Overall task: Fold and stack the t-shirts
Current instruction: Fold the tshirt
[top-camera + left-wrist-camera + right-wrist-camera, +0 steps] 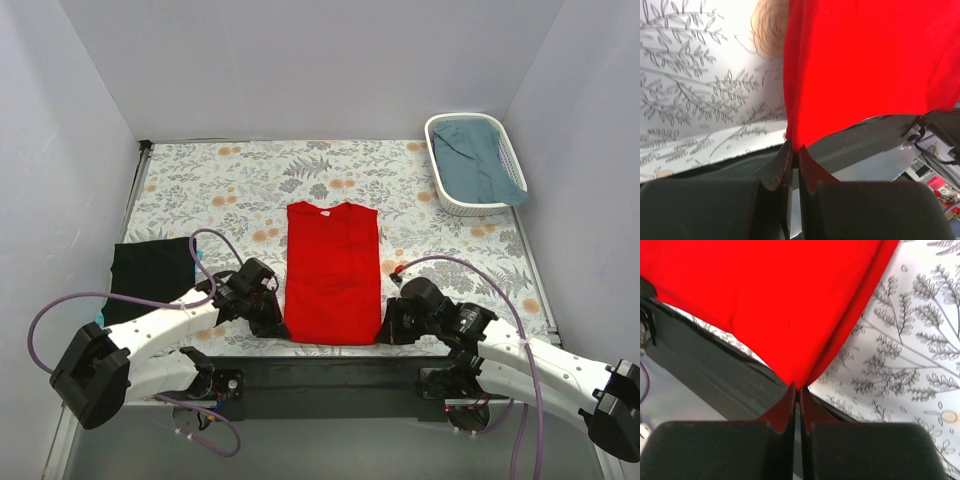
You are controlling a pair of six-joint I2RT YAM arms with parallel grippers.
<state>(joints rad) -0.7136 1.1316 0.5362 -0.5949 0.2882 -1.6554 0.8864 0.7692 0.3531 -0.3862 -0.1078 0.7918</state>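
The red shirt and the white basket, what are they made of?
The red t-shirt looks like soft, matte cloth: it lies limp with gentle creases. The white basket looks like stiff plastic, probably: smooth rim, slotted walls holding their shape.

- The red t-shirt [333, 272] is made of smooth matt cloth.
- The black t-shirt [148, 272], left, is made of matt cloth.
- The table cover [230, 185] is printed on matt fabric.
- The basket [462, 207], far right, is moulded in white plastic.
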